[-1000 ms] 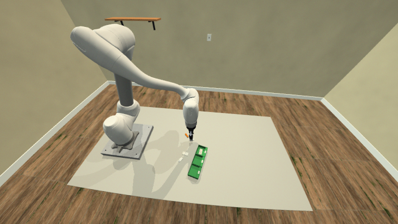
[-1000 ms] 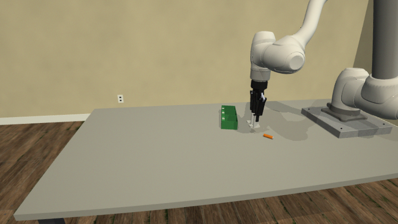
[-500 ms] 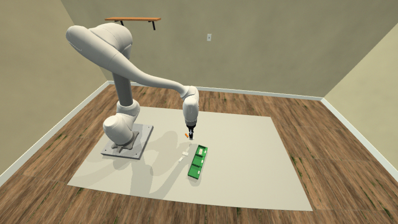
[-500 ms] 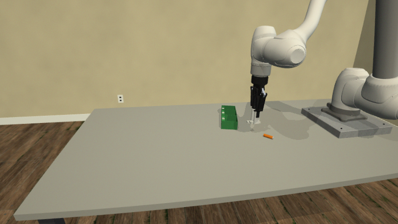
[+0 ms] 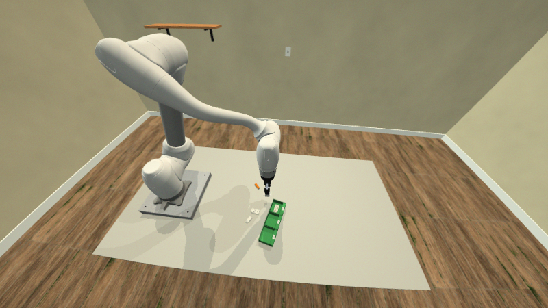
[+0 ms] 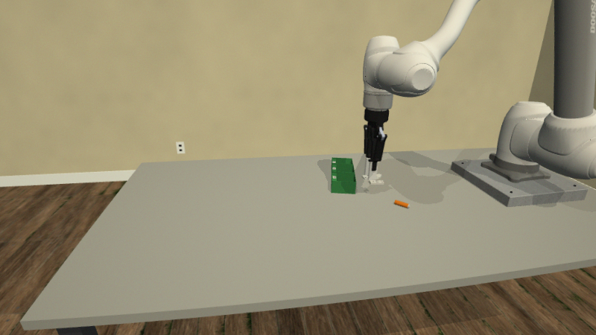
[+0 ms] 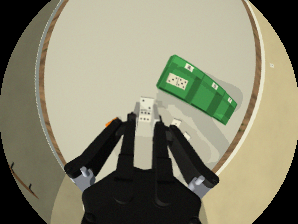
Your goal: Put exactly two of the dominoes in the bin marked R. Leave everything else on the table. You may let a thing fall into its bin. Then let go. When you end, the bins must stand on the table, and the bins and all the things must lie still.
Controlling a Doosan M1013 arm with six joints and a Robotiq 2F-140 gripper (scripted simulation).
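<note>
My gripper [image 5: 266, 192] [image 6: 369, 170] [image 7: 145, 109] is shut on a white domino [image 7: 144, 111] [image 6: 366, 168], which is held flat between the fingers a little above the table. It is just beside the near end of a green row of three bins [image 5: 268, 235] [image 6: 344, 187] [image 7: 214, 106]. The end bin nearest the gripper holds one white domino [image 5: 275, 207] [image 7: 176, 82]. Two more dominoes [image 5: 255, 210] [image 5: 248, 219] lie on the table beside the bins; one also shows in the exterior view [image 6: 377, 182]. I cannot read the bin letters.
An orange cylinder [image 5: 257, 186] [image 6: 401, 203] lies on the table between the gripper and the robot's base plate [image 5: 198, 191] [image 6: 521, 196].
</note>
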